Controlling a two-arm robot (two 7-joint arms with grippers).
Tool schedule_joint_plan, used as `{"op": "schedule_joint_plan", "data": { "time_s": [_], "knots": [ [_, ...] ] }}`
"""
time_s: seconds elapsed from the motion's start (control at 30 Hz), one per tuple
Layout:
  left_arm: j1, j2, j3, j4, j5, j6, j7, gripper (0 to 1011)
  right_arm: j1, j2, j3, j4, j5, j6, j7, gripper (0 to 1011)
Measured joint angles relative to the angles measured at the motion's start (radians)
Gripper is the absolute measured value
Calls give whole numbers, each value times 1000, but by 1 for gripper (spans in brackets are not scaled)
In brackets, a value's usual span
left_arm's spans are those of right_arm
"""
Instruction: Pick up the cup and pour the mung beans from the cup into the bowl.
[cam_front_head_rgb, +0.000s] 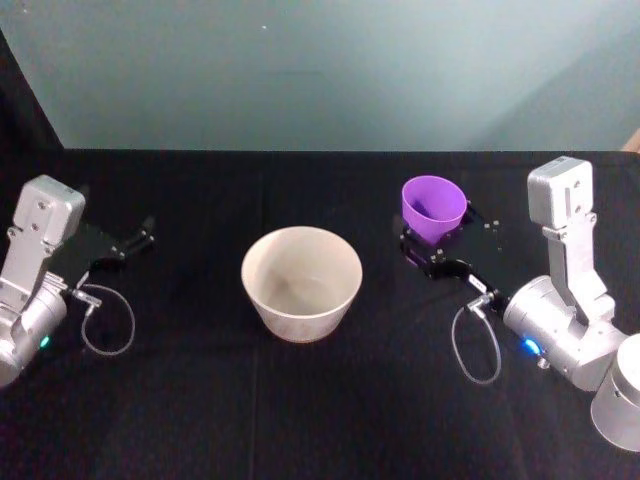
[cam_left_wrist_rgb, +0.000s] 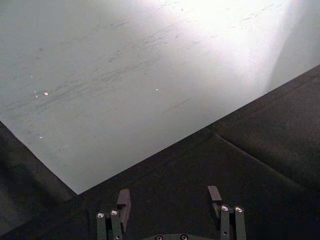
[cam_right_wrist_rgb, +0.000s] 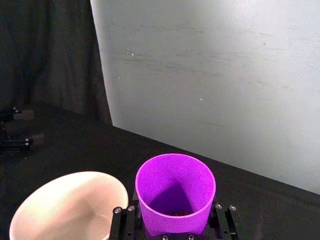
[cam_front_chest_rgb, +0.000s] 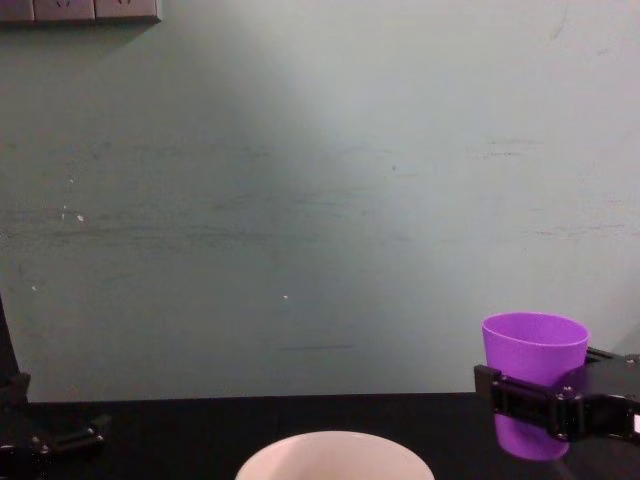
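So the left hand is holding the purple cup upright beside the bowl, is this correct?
Not quite. It is the right hand that is holding the purple cup upright beside the bowl, as the head view shows. The left hand is open and empty on the bowl's other side.

The right end effector (cam_front_head_rgb: 448, 236) reaches forward from its bent right arm (cam_front_head_rgb: 565, 300), its fingers (cam_right_wrist_rgb: 122, 221) clamped on both sides of the upright cup (cam_front_head_rgb: 433, 205). The left end effector (cam_front_head_rgb: 140, 236), well apart from it, has its fingers spread and empty.
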Motion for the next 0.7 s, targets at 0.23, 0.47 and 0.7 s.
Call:
{"op": "schedule_joint_plan", "data": {
  "time_s": [0.23,0.47,0.7],
  "knots": [
    [0,0,0,0,0,0,0,1000,-1,1,-2,-6,-12,2,-6,715],
    [0,0,0,0,0,0,0,1000,-2,24,-29,-53,-117,21,-39,715],
    [0,0,0,0,0,0,0,1000,23,44,-76,-86,-258,59,-58,715]
  ]
}}
